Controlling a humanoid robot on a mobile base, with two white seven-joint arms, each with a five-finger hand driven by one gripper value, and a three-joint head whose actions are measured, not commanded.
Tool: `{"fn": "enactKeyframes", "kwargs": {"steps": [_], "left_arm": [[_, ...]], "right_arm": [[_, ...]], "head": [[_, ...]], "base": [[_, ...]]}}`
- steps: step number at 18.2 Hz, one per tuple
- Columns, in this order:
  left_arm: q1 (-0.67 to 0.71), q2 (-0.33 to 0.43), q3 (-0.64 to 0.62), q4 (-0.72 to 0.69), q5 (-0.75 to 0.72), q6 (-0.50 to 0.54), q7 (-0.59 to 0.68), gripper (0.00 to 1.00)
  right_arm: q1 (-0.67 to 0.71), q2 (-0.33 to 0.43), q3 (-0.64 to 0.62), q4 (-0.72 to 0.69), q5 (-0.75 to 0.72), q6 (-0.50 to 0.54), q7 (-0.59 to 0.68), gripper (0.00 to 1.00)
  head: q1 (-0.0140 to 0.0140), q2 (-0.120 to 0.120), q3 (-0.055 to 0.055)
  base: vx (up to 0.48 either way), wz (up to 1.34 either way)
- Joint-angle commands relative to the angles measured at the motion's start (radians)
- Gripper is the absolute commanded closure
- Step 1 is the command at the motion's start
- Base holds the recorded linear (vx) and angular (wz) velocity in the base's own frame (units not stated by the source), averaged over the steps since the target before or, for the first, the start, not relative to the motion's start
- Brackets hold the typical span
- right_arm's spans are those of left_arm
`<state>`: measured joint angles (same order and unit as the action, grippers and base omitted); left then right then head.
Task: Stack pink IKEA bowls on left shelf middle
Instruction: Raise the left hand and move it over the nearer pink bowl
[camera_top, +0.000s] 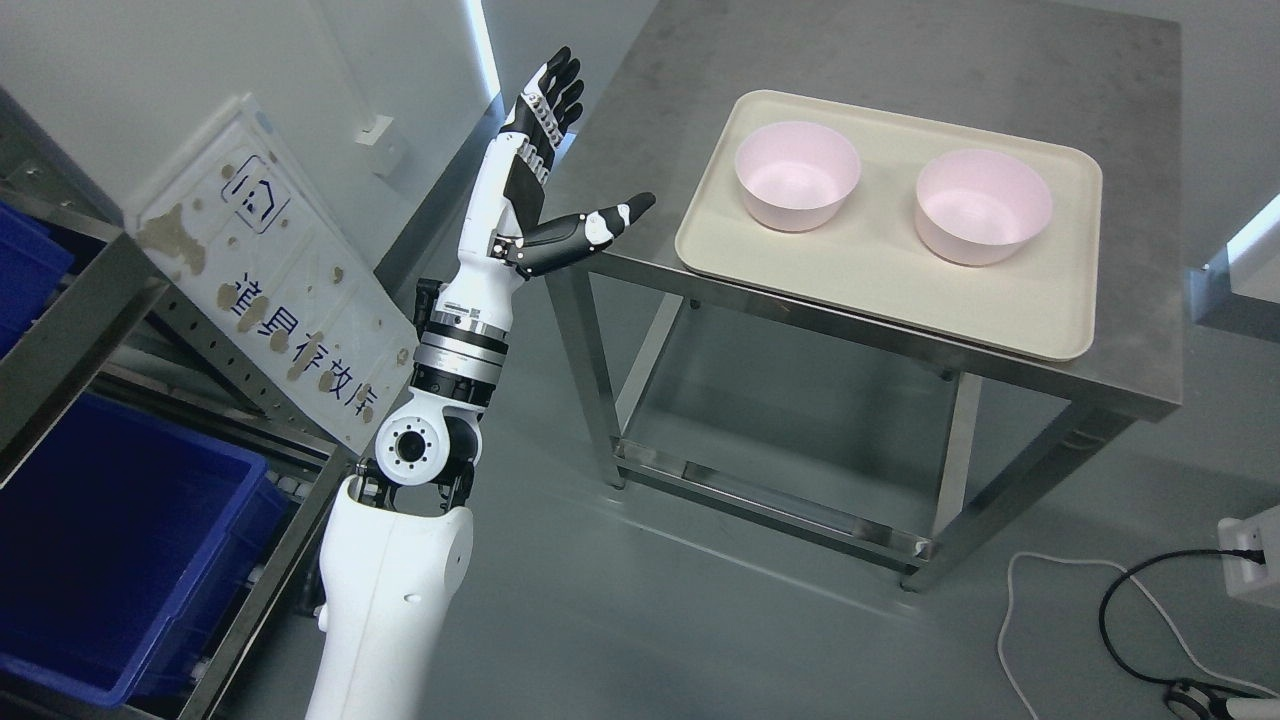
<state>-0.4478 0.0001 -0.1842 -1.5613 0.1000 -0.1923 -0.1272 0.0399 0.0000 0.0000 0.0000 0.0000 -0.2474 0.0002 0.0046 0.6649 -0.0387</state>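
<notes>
Left hand is up in the air just off the counter's left edge, fingers stretched straight, thumb jutting toward the tray, nothing in its grip. Two pink bowls sit upright on that cream tray, side by side and apart: the left bowl near the tray's left end, the right bowl toward its right end. Blue bins fill the shelf at left.
</notes>
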Motion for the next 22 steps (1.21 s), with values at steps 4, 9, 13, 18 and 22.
{"fn": "enactKeyframes", "kwargs": {"steps": [4,9,13,18,22], "left_arm": [[-0.116,0.017,-0.052,0.07,-0.006,0.051,0.0,0.0],[-0.343,0.017,-0.041,0.317,-0.008,0.077,-0.002,0.0],[-0.389,0.017,-0.058,0.424,-0.057,0.082,-0.005,0.0],[-0.488,0.017,-0.041,0.63,-0.088,0.163,-0.061,0.02],[-0.512,0.017,0.024,0.747,-0.095,0.217,-0.061,0.05]], "right_arm": [[0.0,-0.017,-0.005,-0.017,-0.002,0.0,0.0,0.0],[0.0,-0.017,-0.005,-0.017,-0.002,0.0,0.0,0.0],[0.0,-0.017,-0.005,-0.017,-0.002,0.0,0.0,0.0],[0.0,-0.017,-0.005,-0.017,-0.002,0.0,0.0,0.0],[0.0,-0.017,-0.005,-0.017,-0.002,0.0,0.0,0.0]], "head": [[0.0,0.0,0.0],[0.0,0.0,0.0],[0.0,0.0,0.0],[0.0,0.0,0.0],[0.0,0.0,0.0]], "base": [[-0.039,-0.29],[-0.026,-0.19],[-0.005,-0.27],[0.002,-0.22],[-0.001,-0.06]]}}
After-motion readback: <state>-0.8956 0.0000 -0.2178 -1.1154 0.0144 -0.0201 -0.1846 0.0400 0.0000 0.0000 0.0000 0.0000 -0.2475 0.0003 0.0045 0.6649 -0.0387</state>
